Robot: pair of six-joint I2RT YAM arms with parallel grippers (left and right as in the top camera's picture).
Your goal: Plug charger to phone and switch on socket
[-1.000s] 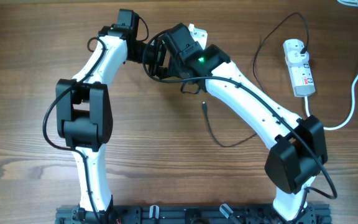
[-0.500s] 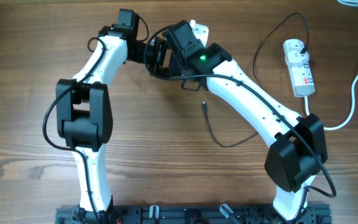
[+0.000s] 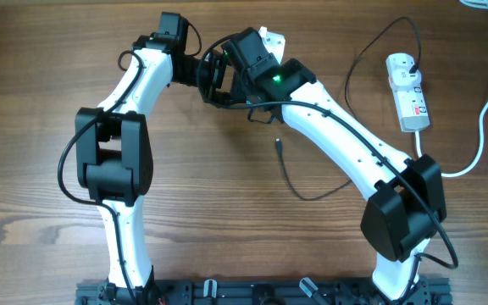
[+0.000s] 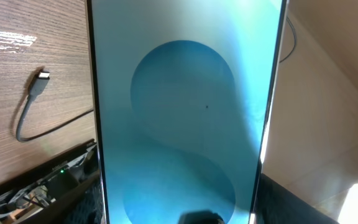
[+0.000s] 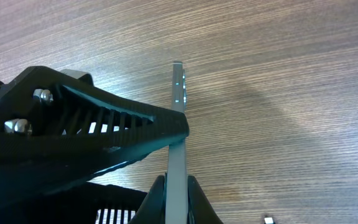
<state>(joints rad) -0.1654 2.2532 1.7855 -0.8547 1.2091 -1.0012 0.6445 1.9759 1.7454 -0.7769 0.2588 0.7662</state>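
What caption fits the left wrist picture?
The phone fills the frame, screen glowing teal; the charger lies loose on the table.

No words or numbers could be read anywhere. The power strip (image 3: 407,91) carried small red markings, too small in the overhead view to make out. The phone (image 4: 185,112) screen showed only teal shapes.
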